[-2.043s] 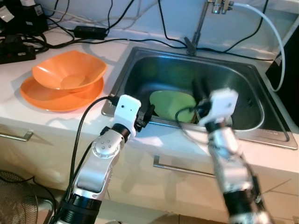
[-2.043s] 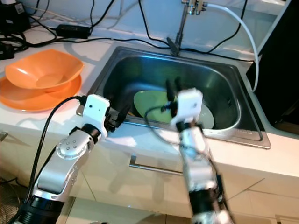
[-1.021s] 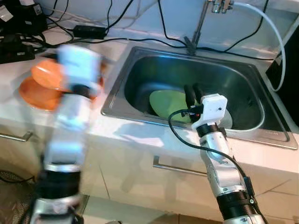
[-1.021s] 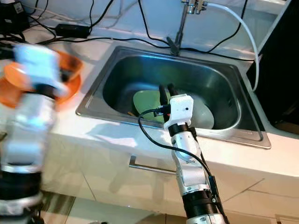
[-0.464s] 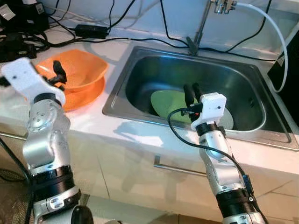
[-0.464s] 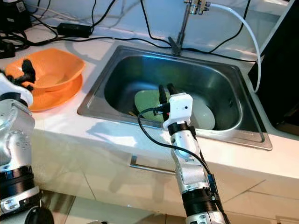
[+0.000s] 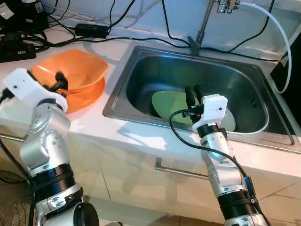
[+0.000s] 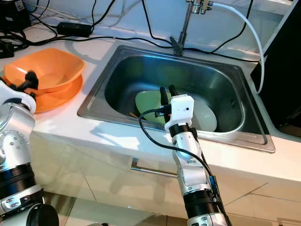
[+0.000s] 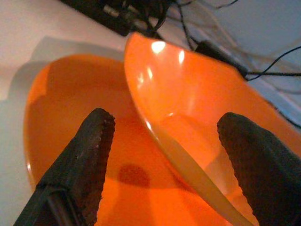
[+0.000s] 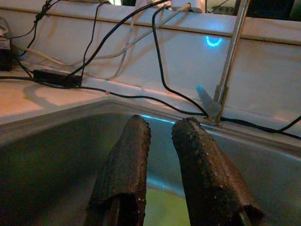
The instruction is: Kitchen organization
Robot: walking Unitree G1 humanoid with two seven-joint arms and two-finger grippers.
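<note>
Step in hand, by the look: grasping orange bowl [image 7: 70, 69], nested on orange plate [image 7: 87, 96] at nine o'clock of sink [image 7: 120, 87]. Left gripper [image 9: 167, 155] fingers spread, straddling the near rim (next: close, lift). Right gripper [image 8: 165, 92] fingers nearly together, empty, over green plate [image 7: 169, 103].

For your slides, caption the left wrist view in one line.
Open left pincer straddling the rim of an orange bowl nested on an orange plate.

Beside the steel-grey sink [image 7: 141, 61], an orange bowl [image 7: 75, 68] sits on an orange plate [image 7: 89, 96] on the white counter [image 7: 19, 70]. A pale green plate [image 7: 169, 101] lies inside the sink. Black cables [image 7: 141, 41] run behind the sink.
</note>
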